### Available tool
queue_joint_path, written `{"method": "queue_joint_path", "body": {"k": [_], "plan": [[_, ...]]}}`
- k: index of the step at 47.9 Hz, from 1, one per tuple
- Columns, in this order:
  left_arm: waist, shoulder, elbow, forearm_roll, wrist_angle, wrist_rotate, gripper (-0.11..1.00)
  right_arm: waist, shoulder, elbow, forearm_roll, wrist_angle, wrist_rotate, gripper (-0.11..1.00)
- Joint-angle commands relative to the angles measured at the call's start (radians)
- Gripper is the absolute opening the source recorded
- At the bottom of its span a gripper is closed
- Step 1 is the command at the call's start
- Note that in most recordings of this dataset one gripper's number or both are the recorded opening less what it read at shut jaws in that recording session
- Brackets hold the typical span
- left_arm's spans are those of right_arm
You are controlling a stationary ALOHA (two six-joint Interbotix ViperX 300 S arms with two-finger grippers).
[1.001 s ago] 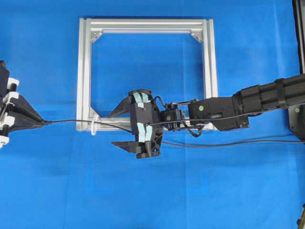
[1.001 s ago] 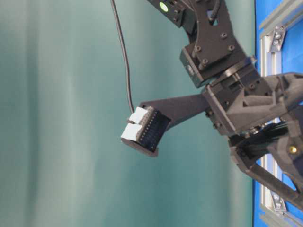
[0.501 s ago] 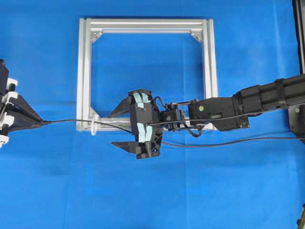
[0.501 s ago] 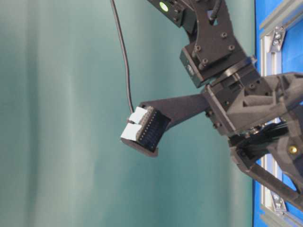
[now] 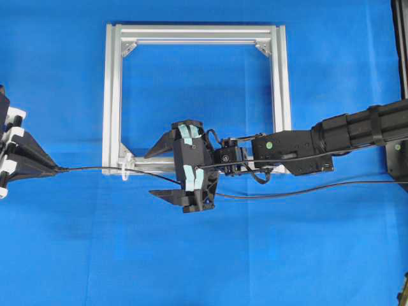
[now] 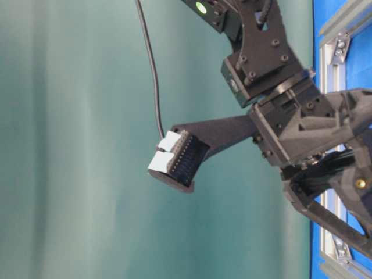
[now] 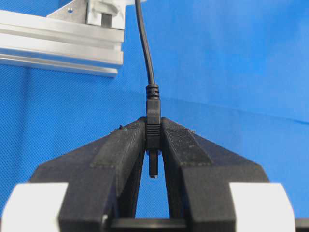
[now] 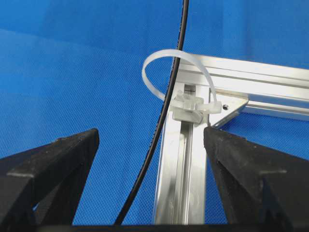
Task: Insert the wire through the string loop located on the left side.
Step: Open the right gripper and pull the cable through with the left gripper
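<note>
Left pincer (image 7: 152, 145) clamped on the wire's (image 5: 95, 169) plug, grey tip poking back between the fingers (image 7: 120, 154); it sits at the far left of the overhead view. From there the wire runs right, passing through the string loop (image 8: 159, 72) at the aluminium frame's (image 5: 112, 95) lower-left corner. Right pincer (image 5: 171, 167) stands wide, holding nothing, just right of the loop, over the frame's bottom rail. Wire trails on across the blue bench (image 5: 255, 255) to the right edge.
</note>
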Motion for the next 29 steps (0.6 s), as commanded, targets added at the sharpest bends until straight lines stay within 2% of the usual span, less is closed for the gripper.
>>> {"method": "queue_joint_path", "body": {"k": [1,10,13,20,23,29], "plan": [[-0.003,0.008,-0.008,0.003,-0.011,0.000,0.08,0.005,-0.043,-0.011,0.002,-0.008,0.002,0.92],[-0.003,0.011,0.000,0.003,-0.011,-0.005,0.11,0.006,-0.043,-0.014,0.002,-0.008,0.002,0.92],[-0.003,0.011,0.002,0.003,-0.009,-0.005,0.26,0.006,-0.043,-0.015,0.002,-0.008,0.002,0.92],[-0.003,0.011,0.005,0.005,-0.006,0.005,0.71,0.006,-0.043,-0.015,0.003,-0.008,0.002,0.92],[-0.003,0.011,0.005,0.009,-0.006,0.005,0.84,0.006,-0.043,-0.015,0.002,-0.008,0.002,0.92],[-0.003,0.006,0.005,0.011,-0.009,0.005,0.77,0.005,-0.043,-0.018,0.003,-0.009,0.002,0.92]]}}
